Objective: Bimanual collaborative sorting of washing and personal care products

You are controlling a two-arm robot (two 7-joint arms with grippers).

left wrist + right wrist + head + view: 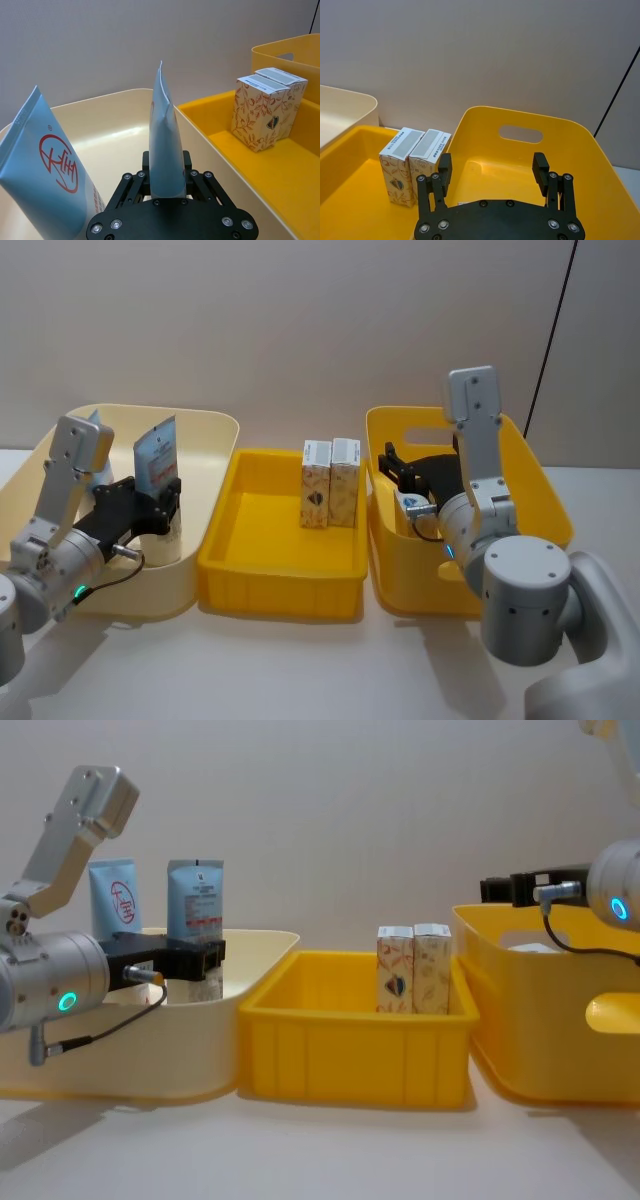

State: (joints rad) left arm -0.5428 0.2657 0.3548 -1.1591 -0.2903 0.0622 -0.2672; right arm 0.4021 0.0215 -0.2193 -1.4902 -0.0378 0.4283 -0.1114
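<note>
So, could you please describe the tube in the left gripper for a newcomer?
Look in the cream bin on the robot's left, where two light-blue tubes stand. The red-banded tube is the one held by the left gripper, nearer the yellow tray. Its neighbour bears a red circle logo instead.

The left gripper [167, 186] clamps an upright light-blue tube [164, 135], seen edge-on, within the cream bin [120, 125]. A red-logo tube [50, 170] leans beside it. Two cartons [260, 112] stand touching in the yellow tray [270, 170].

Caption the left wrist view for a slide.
Left gripper holds a light-blue tube in the cream bin beside a red-logo tube; two cartons stand nearby.
</note>
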